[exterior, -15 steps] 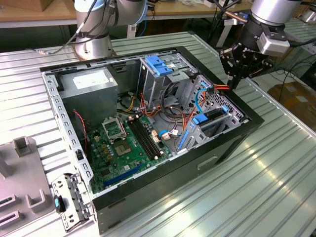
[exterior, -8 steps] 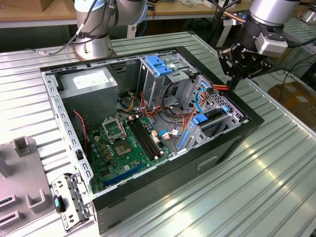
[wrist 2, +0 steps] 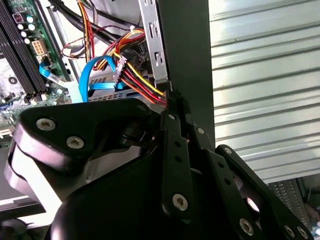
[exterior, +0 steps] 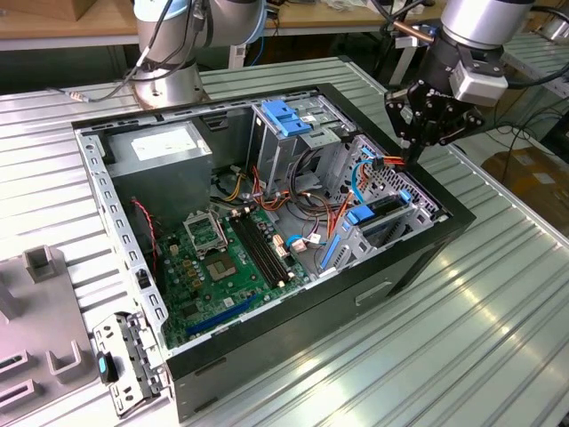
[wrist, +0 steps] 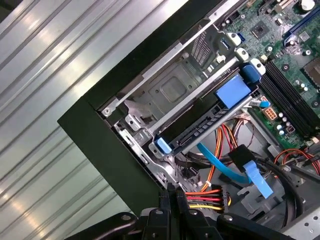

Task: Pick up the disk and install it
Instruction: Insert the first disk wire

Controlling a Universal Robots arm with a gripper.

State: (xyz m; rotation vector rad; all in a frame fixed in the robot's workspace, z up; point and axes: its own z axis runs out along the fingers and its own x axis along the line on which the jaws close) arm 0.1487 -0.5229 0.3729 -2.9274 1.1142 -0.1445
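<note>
The disk [wrist: 200,127] is a flat dark drive with blue rails and blue end tabs. It lies in the metal drive cage at the corner of the open computer case [exterior: 418,258]. In the exterior view, the disk [exterior: 384,206] sits by the case's right wall. My gripper [exterior: 414,153] hangs just above that wall, over the cage and a little away from the disk. In both wrist views, the gripper [wrist 2: 172,97] [wrist: 172,192] has its black fingers nearly together, holding some wires. Its tips are closed on a red, yellow and black wire bundle [wrist: 205,197].
A thin blue cable [wrist: 225,167] loops beside the cage. Inside the case are the green motherboard [exterior: 222,258], a grey power supply [exterior: 160,147] and a light-blue latch plate [exterior: 284,116]. A metal bracket [exterior: 129,356] and a grey fixture [exterior: 40,267] lie on the ribbed table [exterior: 498,311].
</note>
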